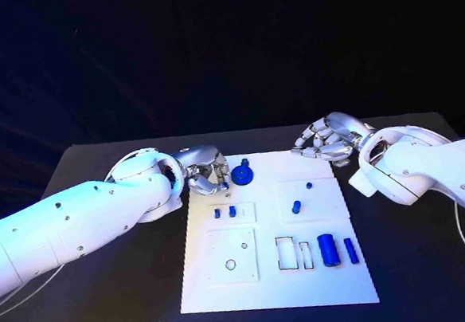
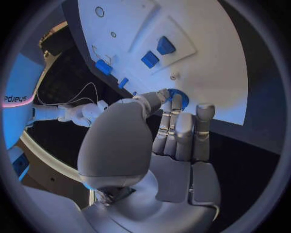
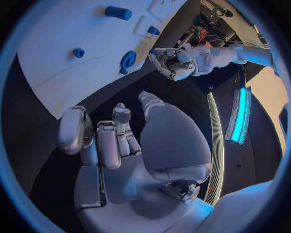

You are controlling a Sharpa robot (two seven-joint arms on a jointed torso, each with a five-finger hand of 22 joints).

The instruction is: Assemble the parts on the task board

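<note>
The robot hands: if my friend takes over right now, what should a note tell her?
Left hand: at the far left corner of the task board, fingertips holding a small blue piece beside the round blue gear.
Right hand: fingers curled in, holding nothing, hovering just beyond the board's far right corner.
Parts: two small blue pieces in a recess near the left edge, two small pegs in the right panel, a blue cylinder and a thinner bar lying near the front.
Done: cannot tell.
Left: place the gear, cylinder and bar.

dim blue light, fisheye-bent wrist views
</note>
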